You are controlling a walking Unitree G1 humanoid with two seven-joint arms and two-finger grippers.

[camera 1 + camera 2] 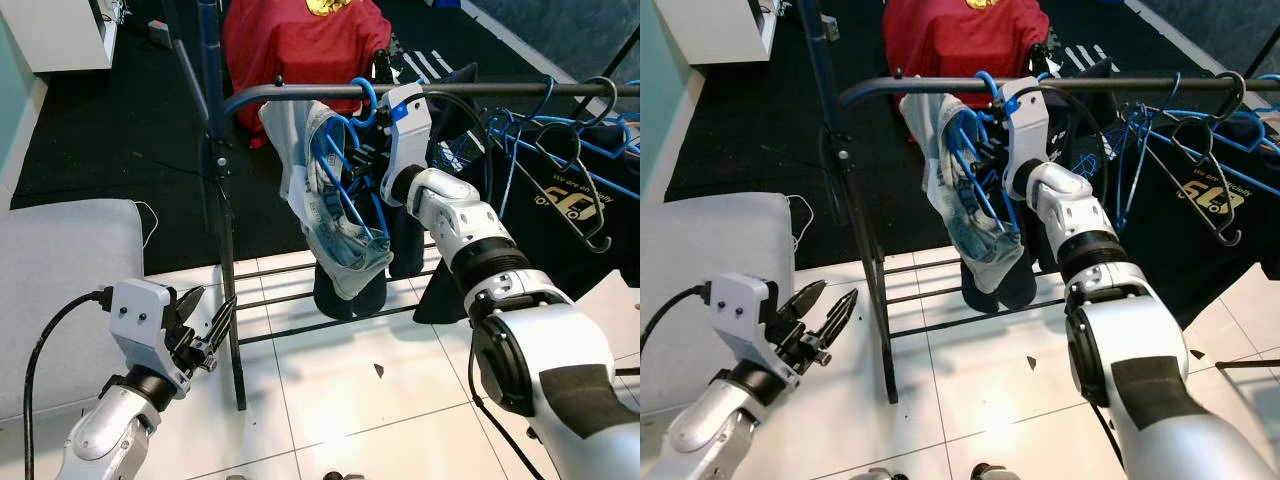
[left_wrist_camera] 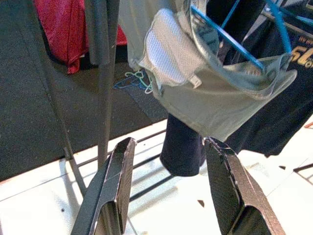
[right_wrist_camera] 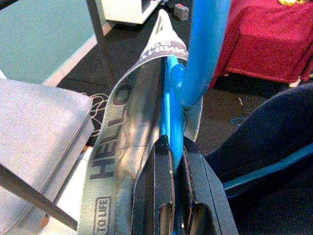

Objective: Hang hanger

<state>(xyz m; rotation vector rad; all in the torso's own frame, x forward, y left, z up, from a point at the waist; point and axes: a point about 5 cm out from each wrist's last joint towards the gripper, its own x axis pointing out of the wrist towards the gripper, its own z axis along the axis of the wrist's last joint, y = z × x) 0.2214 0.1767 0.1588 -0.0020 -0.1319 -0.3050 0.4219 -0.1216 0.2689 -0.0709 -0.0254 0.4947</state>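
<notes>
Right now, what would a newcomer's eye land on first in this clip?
The right hand, raised to the black rail and shut on a blue hanger carrying a pale grey garment. To its right, blue and black hangers crowd the same rail. Low at left, the left hand waits open near the rack's post.

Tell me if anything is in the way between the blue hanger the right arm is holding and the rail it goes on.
Nothing visible blocks it. The right gripper, jaws shut on the blue hanger, holds it right at the dark rail; its hook seems already curled over the rail. The grey garment hangs below, and the other hangers sit further along toward the robot's right.
</notes>
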